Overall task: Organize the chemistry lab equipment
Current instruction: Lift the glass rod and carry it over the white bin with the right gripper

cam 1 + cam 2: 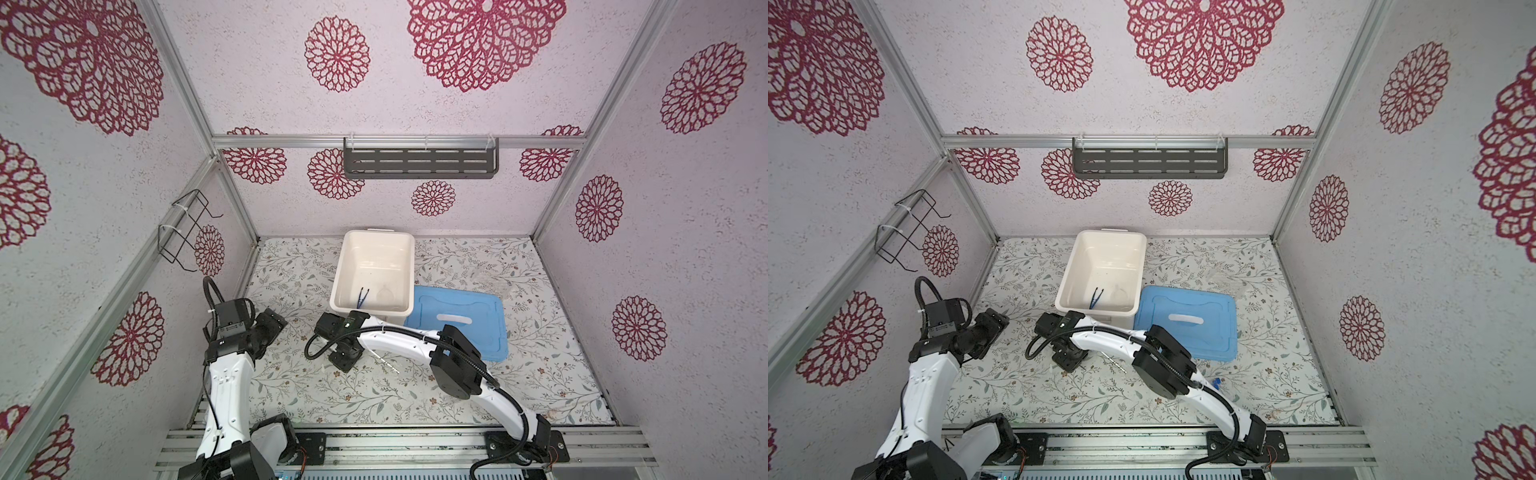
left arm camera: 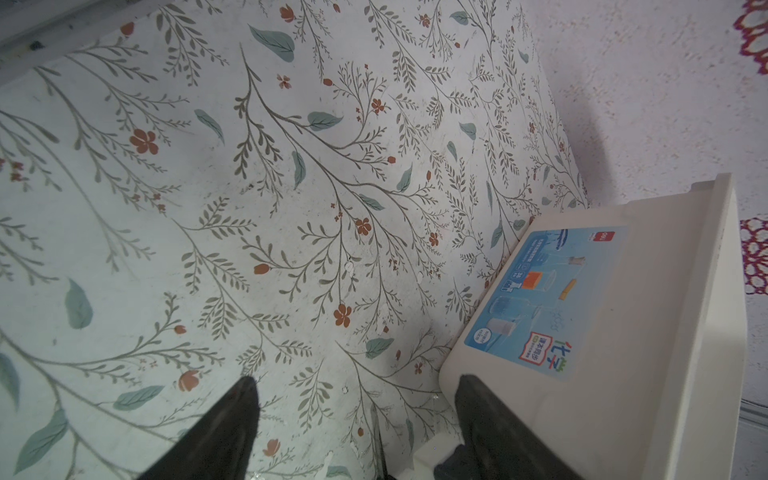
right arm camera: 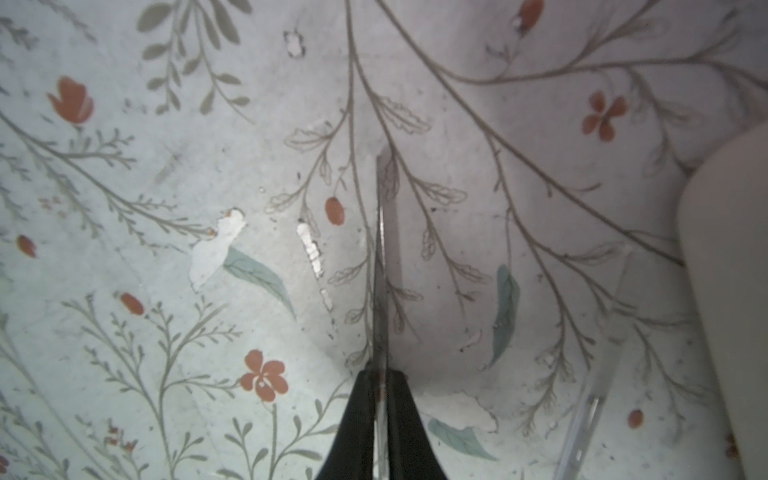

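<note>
Chemistry lab equipment is lying partly in the bin and partly on the mat. The slim dark-blue tool [image 1: 362,297] and a small transparent vessel [image 1: 384,293] are sitting at the near end of the open white bin [image 1: 347,266]. The thin marked stick [image 1: 385,362] is lying flat on the mat, just beside the right gripper [image 1: 345,360]. A blue cap [image 1: 1216,382] is peeking out beside the right forearm. A faint clear object [image 1: 494,284] is showing toward the far right, too pale to make out.

The right gripper is reaching across the middle, low over the mat. In the right wrist view its fingers [image 3: 361,415] are pinching together on a thin pale strip [image 3: 381,249] seen edge-on. What the strip is cannot be told.

The left gripper [image 2: 357,382] is hovering with its fingers spread wide and nothing between them, close to the bin's labelled side.

Surface: a floral mat [image 1: 540,353], leafy sprigs with small orange flowers, is covering the table. Its print is flaking off in white patches [image 3: 212,249]. The blue lid [image 1: 482,336] is lying flat, touching the bin's right side.

Room: pale speckled walls [image 1: 685,249] are carrying crimson medallion prints inside an aluminium frame. A dark slotted shelf [image 1: 419,163] is hanging on the back rail, and a black wire holder [image 1: 187,228] on the left wall.
</note>
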{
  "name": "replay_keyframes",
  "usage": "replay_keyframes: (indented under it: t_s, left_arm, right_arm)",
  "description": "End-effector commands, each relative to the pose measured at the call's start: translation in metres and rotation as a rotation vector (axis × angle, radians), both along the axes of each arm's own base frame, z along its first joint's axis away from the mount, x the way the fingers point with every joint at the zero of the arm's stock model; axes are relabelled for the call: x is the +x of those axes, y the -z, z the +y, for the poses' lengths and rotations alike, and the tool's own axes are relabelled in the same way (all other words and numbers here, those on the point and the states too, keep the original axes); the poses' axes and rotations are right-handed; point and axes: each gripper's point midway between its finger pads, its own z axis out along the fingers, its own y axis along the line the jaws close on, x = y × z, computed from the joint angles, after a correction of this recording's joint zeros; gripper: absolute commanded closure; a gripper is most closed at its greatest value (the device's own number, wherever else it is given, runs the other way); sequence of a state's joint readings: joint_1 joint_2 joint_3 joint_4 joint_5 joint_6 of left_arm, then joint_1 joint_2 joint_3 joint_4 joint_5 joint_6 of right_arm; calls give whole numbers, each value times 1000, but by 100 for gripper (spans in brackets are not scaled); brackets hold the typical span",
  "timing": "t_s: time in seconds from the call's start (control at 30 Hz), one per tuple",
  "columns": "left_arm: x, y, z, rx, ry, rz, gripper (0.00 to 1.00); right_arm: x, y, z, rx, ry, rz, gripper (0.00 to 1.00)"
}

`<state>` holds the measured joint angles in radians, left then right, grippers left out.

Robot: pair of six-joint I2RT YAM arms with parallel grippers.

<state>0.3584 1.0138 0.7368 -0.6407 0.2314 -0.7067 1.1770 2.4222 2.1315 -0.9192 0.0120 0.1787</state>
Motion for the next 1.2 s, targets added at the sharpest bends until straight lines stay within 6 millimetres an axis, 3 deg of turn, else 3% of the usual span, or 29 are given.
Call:
replay_keyframes:
  t_s: [0.0, 0.13, 0.3, 0.4, 0.5, 0.63, 0.8, 1.0, 1.17]
  left_arm:
    - [3, -7, 2, 8, 1, -32, 22]
    - [5, -10, 4, 13, 1, -40, 22]
    - [6, -12, 3, 9, 5, -44, 22]
    - [9, -11, -2, -19, 23, -57, 23]
    - [20, -18, -20, -102, 100, -128, 24]
    - [32, -37, -36, -172, 163, -242, 24]
    - [50, -58, -71, -277, 301, -365, 25]
    - [60, -61, -108, -231, 446, -348, 24]
    - [75, -48, -139, -246, 532, -307, 25]
  right_arm:
    - [5, -73, 7, 110, 35, -83, 89]
    - [12, -128, 7, 221, 102, -142, 90]
    - [25, -212, -3, 383, 175, -246, 93]
    - [44, -246, -16, 450, 241, -283, 93]
    - [74, -262, -35, 478, 327, -308, 93]
    - [116, -263, -64, 465, 434, -331, 93]
    - [153, -237, -95, 375, 516, -325, 93]
    - [189, -196, -97, 324, 567, -321, 93]
    - [217, -168, -93, 309, 640, -321, 94]
